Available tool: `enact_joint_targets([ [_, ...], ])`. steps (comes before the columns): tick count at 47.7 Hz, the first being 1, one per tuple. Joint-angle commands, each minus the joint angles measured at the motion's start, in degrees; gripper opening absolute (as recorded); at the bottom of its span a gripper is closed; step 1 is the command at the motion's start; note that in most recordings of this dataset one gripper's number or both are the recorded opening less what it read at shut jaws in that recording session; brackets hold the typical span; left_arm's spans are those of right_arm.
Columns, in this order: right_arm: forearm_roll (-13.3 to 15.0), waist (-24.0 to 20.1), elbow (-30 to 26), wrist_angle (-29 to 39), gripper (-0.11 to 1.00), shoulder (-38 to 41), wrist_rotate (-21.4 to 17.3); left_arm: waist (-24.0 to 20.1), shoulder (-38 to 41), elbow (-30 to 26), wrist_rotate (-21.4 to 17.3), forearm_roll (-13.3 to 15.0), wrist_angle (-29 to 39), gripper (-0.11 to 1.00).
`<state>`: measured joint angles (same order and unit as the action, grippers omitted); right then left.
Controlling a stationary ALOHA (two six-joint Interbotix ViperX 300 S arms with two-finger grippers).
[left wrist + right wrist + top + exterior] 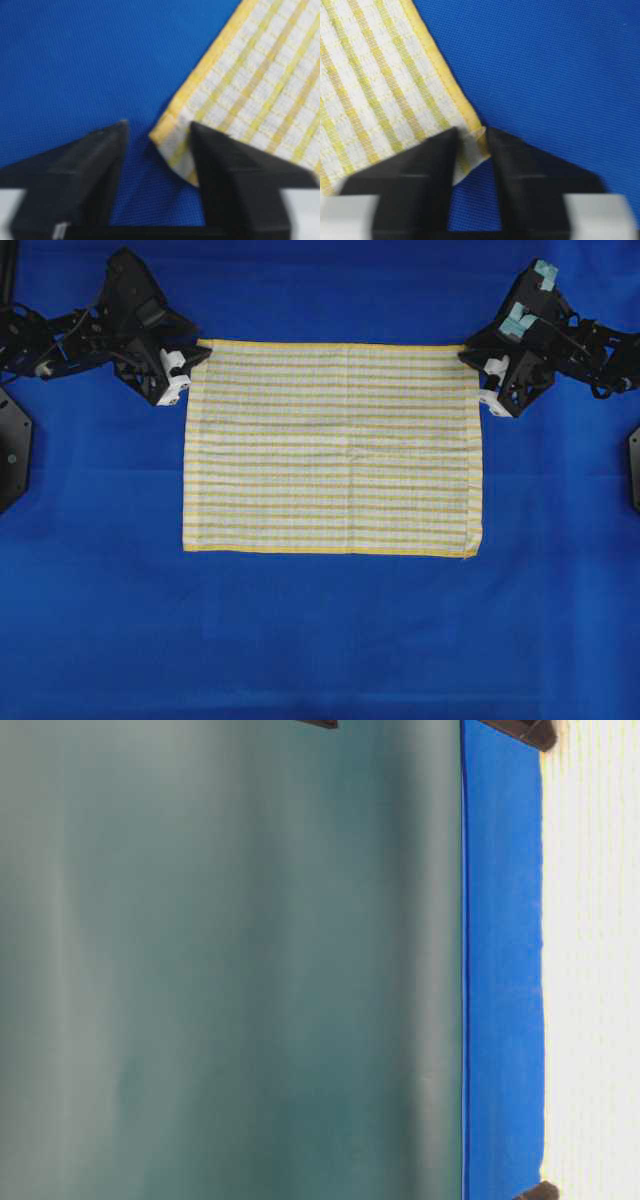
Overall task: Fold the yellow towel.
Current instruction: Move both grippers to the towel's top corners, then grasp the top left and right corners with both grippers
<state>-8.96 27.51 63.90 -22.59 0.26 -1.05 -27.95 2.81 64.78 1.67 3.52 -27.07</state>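
Note:
The yellow towel lies flat and spread out on the blue cloth surface, its long edges running left to right. My left gripper is at the towel's far left corner. In the left wrist view that corner sits between the fingers of the left gripper, touching the right finger, with bare blue cloth showing beside the left one. My right gripper is at the far right corner. In the right wrist view the right gripper has its open jaws around that corner of the towel.
The blue cloth surface covers the whole table around the towel. Both black arms reach in from the far left and far right corners. The table-level view shows the towel's edge and a blurred green backdrop.

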Motion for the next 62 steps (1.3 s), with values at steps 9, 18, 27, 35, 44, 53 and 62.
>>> enact_joint_targets([
  [9,0.0,0.2,-0.5,-2.0,0.05,-0.2,0.2,0.6,-0.4,-0.2,0.1,0.1,0.2,0.06],
  [18,0.0,0.1,-0.4,-2.1,0.05,-0.9,0.1,0.7,-0.8,-0.2,-0.1,0.1,0.4,0.04],
  [27,-0.1,0.2,-0.3,-1.2,0.05,-4.6,0.4,0.9,-3.6,-0.9,-0.3,0.1,2.4,0.04],
  [35,0.1,0.2,-0.1,0.4,0.05,-7.8,0.7,1.4,-7.0,-1.0,-0.4,0.0,4.5,0.04],
  [44,0.0,0.2,0.1,1.8,0.05,-9.0,0.8,1.8,-9.4,-0.8,-0.4,0.0,5.7,0.04],
  [53,0.0,-0.7,0.4,1.8,0.05,-9.6,0.4,3.8,-10.9,-0.4,0.4,0.0,6.8,0.04],
  [62,-0.6,-4.5,2.4,2.4,0.05,-12.1,-0.6,9.0,-13.6,1.3,1.9,0.1,6.8,0.04],
])
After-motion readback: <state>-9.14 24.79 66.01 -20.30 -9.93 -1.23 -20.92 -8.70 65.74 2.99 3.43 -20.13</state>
